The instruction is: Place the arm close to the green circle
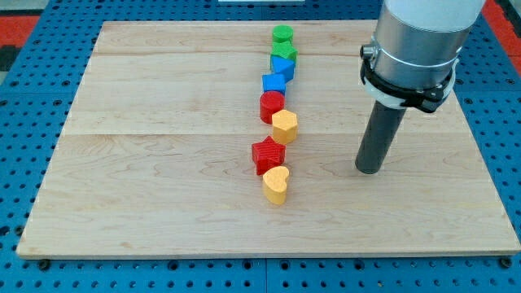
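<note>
The green circle [282, 34] sits at the top of a line of blocks near the board's top middle. Below it come a green star [285, 54], a blue block [282, 68], a blue cube [274, 83], a red block [272, 106], a yellow block [285, 126], a red star [268, 155] and a yellow heart [277, 184]. My tip [369, 169] rests on the board to the right of the red star, well below and to the right of the green circle, apart from all blocks.
The wooden board [146, 163] lies on a blue pegboard surface [24, 122]. The arm's grey body [415, 41] rises at the view's top right over the board's right side.
</note>
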